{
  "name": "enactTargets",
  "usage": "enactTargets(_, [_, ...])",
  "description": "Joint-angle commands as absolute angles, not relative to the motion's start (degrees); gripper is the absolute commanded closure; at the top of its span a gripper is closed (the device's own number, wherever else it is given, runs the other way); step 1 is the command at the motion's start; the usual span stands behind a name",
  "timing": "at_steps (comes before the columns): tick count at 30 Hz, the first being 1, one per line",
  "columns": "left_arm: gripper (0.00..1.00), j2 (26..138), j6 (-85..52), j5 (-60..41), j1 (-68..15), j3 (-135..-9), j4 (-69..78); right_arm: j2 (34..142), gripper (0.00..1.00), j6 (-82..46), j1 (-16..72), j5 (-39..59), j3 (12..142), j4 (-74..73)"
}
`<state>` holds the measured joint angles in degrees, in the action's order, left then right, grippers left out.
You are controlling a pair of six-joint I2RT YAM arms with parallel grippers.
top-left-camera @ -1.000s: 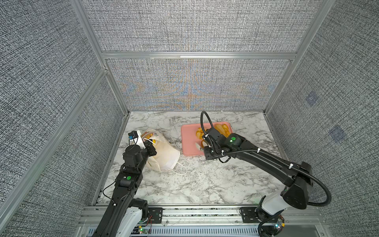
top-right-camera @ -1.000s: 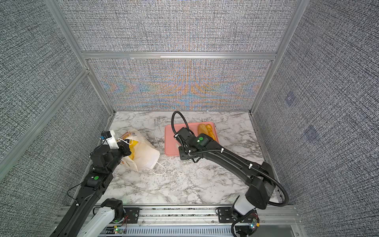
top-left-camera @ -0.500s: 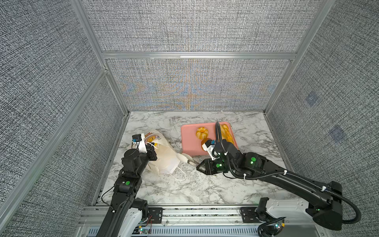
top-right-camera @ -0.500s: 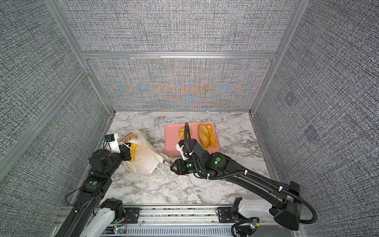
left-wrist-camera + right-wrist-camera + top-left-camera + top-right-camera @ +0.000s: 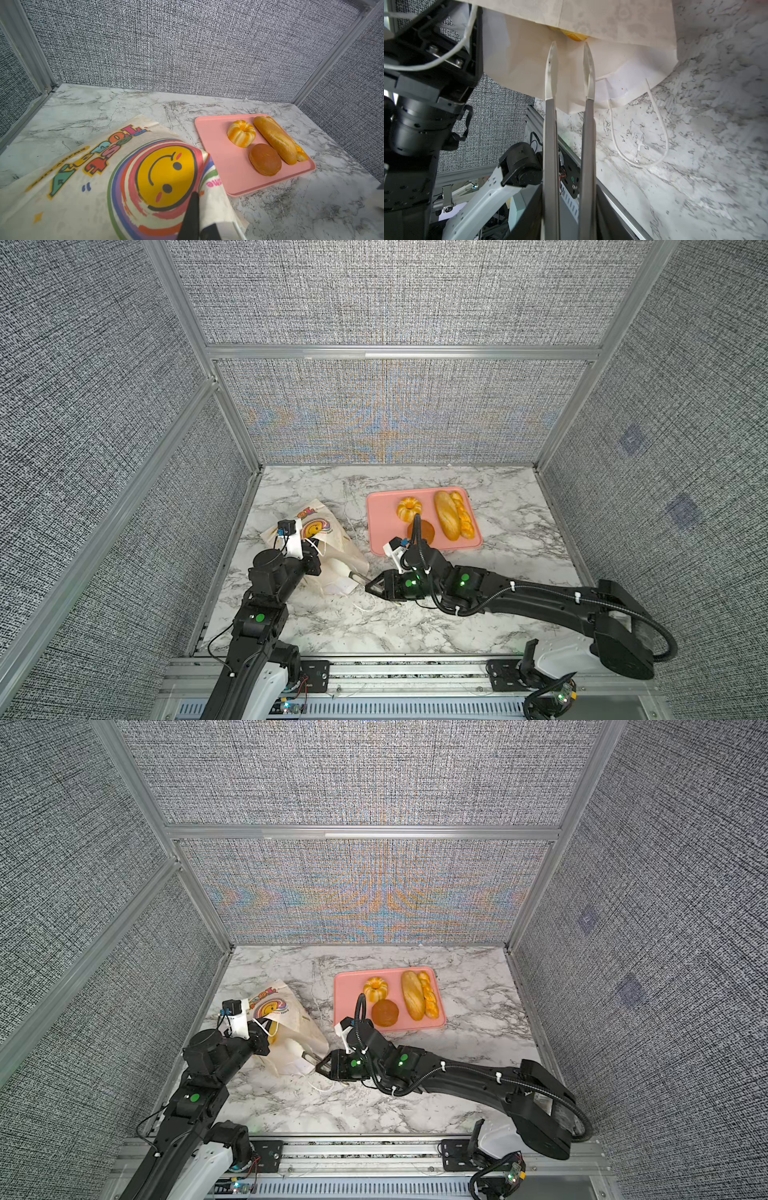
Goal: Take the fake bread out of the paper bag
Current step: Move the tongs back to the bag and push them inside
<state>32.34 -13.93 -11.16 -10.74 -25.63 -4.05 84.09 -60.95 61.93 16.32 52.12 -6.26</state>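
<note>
Tabletop point(image 5: 519, 556): marbled, carries every item listed. Paper bag point(image 5: 340, 547): lies on its side between the two sets of fingers, smiley print up, mouth towards the right fingers point(image 5: 375, 585). The left fingers point(image 5: 192, 216) are closed tight on its upper rim and hold the mouth open. Pink tray point(image 5: 382, 522): beyond the right fingers, well apart from them, just beside the bag. Metal tongs point(image 5: 550, 124): clamped at the handle end by the right fingers, which are closed partway on them. The two blades stand apart with nothing between them, their tips at the bag's mouth. Fake bread, four pieces out on the tray: long loaf point(image 5: 446, 515), braided roll point(image 5: 463, 518) touching it, dark brown bun point(image 5: 385, 1013), ring bun point(image 5: 409, 509). Fake bread, not yet out: one yellow piece point(image 5: 574, 36) shows under the paper just past the tong tips. Whether more lie deeper in the bag cannot be told. Judged status: task well under way, and at least one retrieval is left.
</note>
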Motion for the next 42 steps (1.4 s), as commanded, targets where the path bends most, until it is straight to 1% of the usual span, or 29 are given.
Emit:
enactTargets(1, [1.0, 31.7, -13.5, -12.6, -10.8, -25.5, -4.1, 86.3, 0.64, -64.7, 62.2, 17.9, 52.6, -17.6])
enactTargets(7, [1.0, 32.9, -13.2, -14.7, -10.8, -25.1, -3.0, 90.1, 0.63, -66.5, 62.8, 16.2, 52.6, -21.4])
enactTargets(13, [1.0, 33.7, -13.0, -17.7, -10.9, -25.4, -3.0, 96.1, 0.63, -66.1, 60.6, 15.3, 57.1, -25.1])
enactTargets(17, [1.0, 32.8, -12.5, -17.4, -11.0, -25.5, -4.3, 101.0, 0.62, -67.5, 58.3, 18.2, 59.3, -30.6])
enactTargets(22, [1.0, 32.7, -12.7, -17.2, -11.2, -25.9, -5.5, 105.5, 0.59, -68.3, 56.9, 20.2, 61.7, -32.5])
enactTargets(31, [1.0, 33.4, -13.1, -16.7, -11.3, -25.9, -5.8, 109.5, 0.57, -70.1, 55.9, 20.4, 60.7, -37.8])
enactTargets(42, [1.0, 34.4, -13.6, -16.2, -11.6, -26.3, -5.8, 115.3, 0.58, -71.1, 54.6, 21.7, 67.3, -39.9])
